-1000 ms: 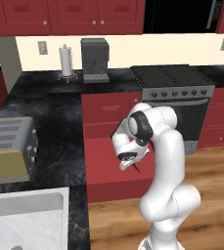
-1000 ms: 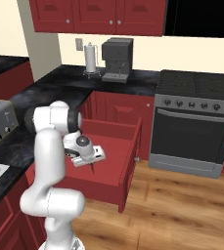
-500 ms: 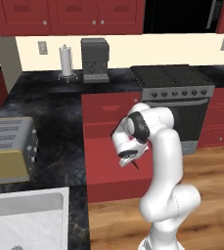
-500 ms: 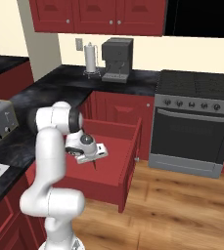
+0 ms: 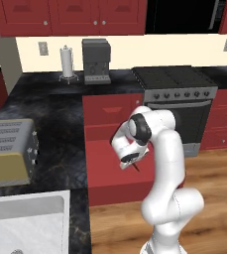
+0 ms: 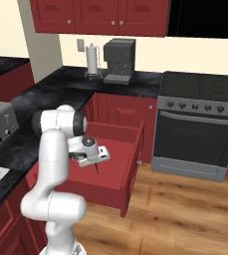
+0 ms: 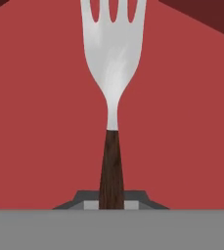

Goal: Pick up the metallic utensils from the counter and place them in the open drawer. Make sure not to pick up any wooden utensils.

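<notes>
The gripper [image 7: 112, 204] is clamped on the dark handle of the fork [image 7: 113, 73]. The silver tines point away from the hand, over the red floor of the open drawer [image 6: 131, 164]. The arm holds the gripper [image 6: 96, 167] low inside the drawer, between its side walls and below the edge of the black counter [image 5: 60, 124].

Matt silver metal fork [image 7: 113, 58], dark wood-grained handle
</notes>
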